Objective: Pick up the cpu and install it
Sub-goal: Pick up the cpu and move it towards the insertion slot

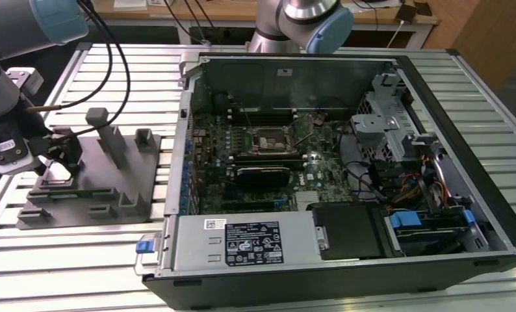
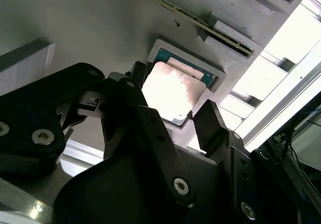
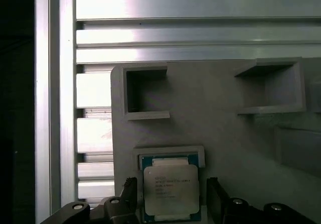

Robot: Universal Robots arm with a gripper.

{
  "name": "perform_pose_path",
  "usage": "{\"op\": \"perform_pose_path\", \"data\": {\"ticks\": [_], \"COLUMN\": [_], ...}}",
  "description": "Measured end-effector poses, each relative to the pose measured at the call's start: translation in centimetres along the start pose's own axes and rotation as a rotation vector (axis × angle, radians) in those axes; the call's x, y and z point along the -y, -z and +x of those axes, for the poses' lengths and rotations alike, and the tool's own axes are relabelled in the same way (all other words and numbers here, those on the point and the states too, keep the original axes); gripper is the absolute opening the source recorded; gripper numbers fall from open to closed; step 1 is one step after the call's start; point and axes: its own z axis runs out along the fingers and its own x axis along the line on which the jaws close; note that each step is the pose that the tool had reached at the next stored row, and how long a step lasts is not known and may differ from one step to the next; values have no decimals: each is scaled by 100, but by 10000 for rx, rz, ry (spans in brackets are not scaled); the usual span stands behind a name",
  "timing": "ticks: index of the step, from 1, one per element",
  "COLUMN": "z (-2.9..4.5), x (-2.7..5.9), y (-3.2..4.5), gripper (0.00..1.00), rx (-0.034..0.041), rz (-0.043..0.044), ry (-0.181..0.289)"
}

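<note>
Exterior view's left: pincer [image 3: 169, 185] spread wide, straddling the cpu [image 2: 168, 91], which lies flat in its grey holder tray [image 1: 93, 188], not yet gripped. Right: open computer case [image 1: 466, 162], motherboard socket [image 1: 267, 138]. Pickup and install both still to do.

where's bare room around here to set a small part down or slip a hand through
Bare slatted table lies between the gray fixture plate and the exterior view's near edge. In the first wrist view, the plate is flat and bare between its two square pockets. Crowded: inside the computer case, and around the cpu, which the open gripper straddles.
</note>
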Motion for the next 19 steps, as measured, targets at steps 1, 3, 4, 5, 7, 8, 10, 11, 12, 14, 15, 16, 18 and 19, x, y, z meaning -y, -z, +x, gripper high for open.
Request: {"op": "perform_pose_path", "data": {"ticks": [1,3,4,5,7,8,10,11,12,14,15,16,18,19], "z": [0,-3,-3,-2,-2,-3,-3,-3,-3,-4,-4,-4,-3,-3], "x": [0,0,0,1,1,1,1,1,1,1,1,2,2,2], "y": [0,-7,-12,-14,-15,-19,-22,-25,-26,-33,-35,-41,-49,-53], "gripper": [66,66,66,66,66,66,66,66,66,66,66,66,66,66], "rx": [-1,2,1,-2,-4,-2,-3,-2,-3,-1,-3,-1,-2,-2], "rz": [0,-2,-3,-1,0,-1,-1,-2,-1,-3,-1,-3,-2,-1], "ry": [1,24,45,52,53,54,54,55,55,61,61,61,61,61]}}
